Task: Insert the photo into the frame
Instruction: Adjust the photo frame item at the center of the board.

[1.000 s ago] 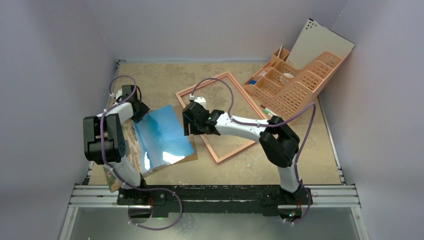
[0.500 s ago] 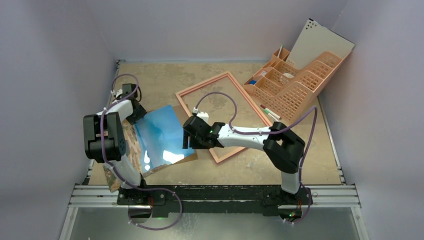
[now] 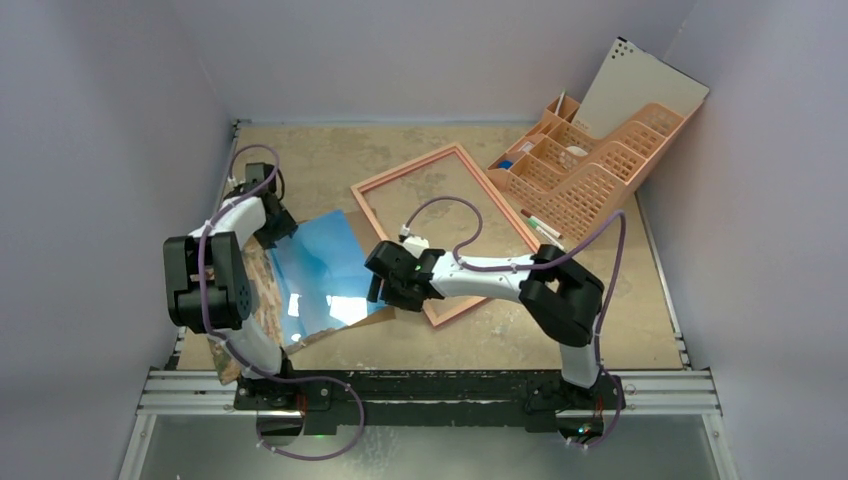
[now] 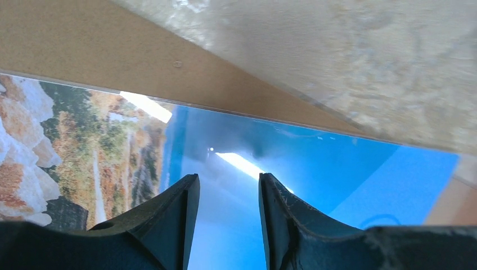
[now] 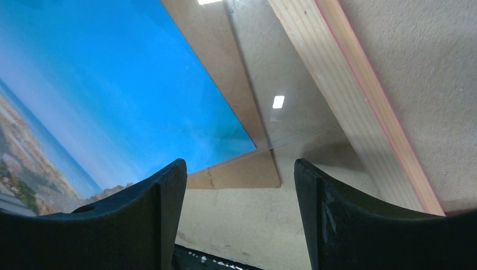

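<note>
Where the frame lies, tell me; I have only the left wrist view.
Observer: The frame lies flat on the table, right of the photo, pale wood face up.
Operator: Report the right pincer.
Observer: The right pincer is open, above the photo's near right corner, close beside the frame's left rail.
Operator: Name what stands beyond the frame.
Observer: A peach desk organiser stands towards the far right corner of the table.
</note>
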Tool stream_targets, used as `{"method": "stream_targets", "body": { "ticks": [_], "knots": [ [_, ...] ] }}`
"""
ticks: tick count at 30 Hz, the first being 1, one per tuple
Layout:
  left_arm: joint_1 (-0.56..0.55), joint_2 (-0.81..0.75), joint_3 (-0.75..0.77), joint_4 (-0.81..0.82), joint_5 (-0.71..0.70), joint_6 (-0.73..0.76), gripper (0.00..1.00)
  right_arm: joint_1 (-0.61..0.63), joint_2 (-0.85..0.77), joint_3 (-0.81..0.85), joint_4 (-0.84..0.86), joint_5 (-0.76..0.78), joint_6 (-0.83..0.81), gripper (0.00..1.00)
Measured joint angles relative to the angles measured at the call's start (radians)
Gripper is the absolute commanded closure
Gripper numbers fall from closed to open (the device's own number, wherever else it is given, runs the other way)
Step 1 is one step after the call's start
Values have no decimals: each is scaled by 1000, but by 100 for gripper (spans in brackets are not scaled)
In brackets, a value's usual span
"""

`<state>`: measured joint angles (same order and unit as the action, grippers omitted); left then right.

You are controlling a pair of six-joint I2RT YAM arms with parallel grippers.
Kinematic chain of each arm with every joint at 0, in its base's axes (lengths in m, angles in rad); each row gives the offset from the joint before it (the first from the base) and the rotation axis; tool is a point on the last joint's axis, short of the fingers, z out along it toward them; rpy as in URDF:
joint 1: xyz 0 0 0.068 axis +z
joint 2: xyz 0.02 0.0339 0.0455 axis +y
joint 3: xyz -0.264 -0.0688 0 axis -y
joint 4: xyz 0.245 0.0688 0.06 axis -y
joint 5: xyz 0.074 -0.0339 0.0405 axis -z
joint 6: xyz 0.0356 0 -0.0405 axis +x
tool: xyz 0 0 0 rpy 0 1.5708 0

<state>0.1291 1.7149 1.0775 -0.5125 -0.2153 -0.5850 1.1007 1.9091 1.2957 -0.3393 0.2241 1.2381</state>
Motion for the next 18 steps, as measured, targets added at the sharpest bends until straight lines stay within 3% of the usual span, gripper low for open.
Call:
{"method": "stream_targets", "body": {
  "ticks": [9,18],
  "knots": [
    [-41,-57,63,3,5,6,54,10,101,109,-15,-49,8,28],
    [-40,-54,75,11,47,26,54,13,130,93,161,-185,-16,28]
  ]
}}
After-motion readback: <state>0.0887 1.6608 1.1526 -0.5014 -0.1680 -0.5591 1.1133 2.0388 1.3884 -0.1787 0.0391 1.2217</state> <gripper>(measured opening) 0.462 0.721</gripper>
